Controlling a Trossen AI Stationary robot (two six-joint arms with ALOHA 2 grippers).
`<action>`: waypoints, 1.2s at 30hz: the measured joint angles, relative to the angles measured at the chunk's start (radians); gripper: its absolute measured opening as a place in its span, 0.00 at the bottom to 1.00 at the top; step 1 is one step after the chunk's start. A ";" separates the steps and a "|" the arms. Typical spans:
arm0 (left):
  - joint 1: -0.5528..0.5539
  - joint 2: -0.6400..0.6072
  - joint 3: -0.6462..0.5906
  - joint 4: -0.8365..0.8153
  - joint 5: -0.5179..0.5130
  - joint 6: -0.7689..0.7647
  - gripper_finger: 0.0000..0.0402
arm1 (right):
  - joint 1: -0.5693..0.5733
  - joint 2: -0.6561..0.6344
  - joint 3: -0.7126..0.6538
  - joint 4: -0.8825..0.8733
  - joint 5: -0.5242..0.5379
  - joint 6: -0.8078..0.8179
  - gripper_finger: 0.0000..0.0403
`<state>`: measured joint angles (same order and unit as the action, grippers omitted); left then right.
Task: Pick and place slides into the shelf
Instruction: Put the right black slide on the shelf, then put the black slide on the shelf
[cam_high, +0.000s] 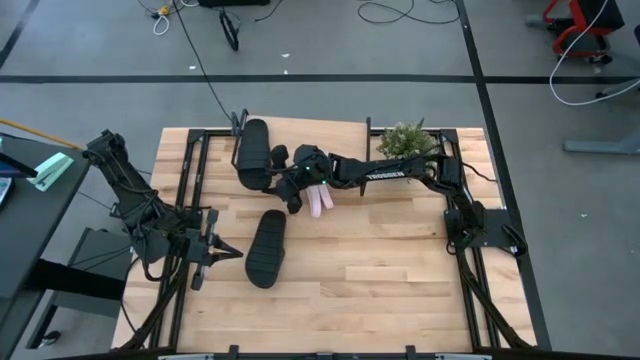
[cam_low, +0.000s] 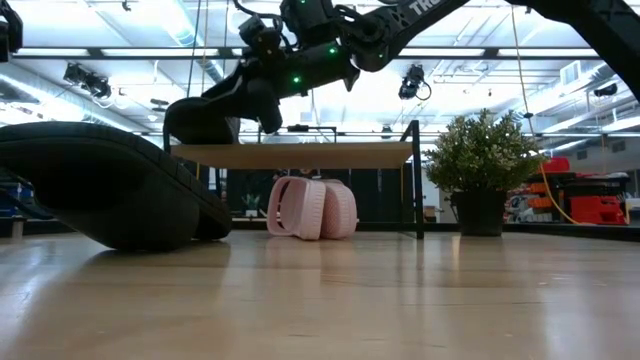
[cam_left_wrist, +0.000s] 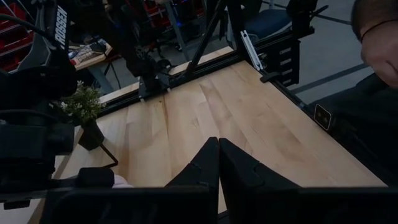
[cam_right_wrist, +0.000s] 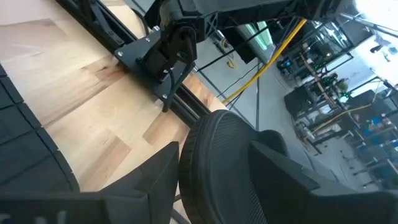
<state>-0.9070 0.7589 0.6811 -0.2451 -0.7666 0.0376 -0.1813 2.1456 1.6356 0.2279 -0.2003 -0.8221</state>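
A pale wooden worktop (cam_high: 380, 270) carries the scene, seen from above. At its 12 o'clock edge stands the shelf (cam_high: 330, 135), a low rack with a light wood top board on thin black legs. The right arm reaches across that board from 3 o'clock, its right claw (cam_high: 283, 172) spread around the heel of a black slide (cam_high: 252, 152) lying on the board's left end; whether the fingers press on the sandal or merely straddle it cannot be told. A second black slide (cam_high: 267, 247) lies flat near the worktop's centre, toward 7 o'clock. Two pink slides (cam_low: 312, 208) stand together on edge under the shelf, touching each other. A small potted plant (cam_high: 404, 141) sits at the shelf's right end. The left claw (cam_high: 232, 252) rests at 9 o'clock, just beside the loose black slide, its fingers pressed together on nothing.
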 joint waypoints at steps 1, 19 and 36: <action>0.000 0.000 0.000 0.000 0.000 0.000 0.04 | 0.000 0.000 0.000 0.000 -0.003 0.008 0.49; 0.000 0.000 0.000 0.000 0.000 -0.003 0.03 | 0.017 -0.001 0.002 -0.040 -0.068 0.067 0.49; 0.000 0.000 0.000 -0.023 0.000 -0.041 0.03 | 0.359 -0.056 0.002 -0.398 0.272 0.134 0.46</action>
<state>-0.9070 0.7593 0.6811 -0.2684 -0.7662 -0.0039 0.1778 2.0891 1.6371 -0.1704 0.0715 -0.6886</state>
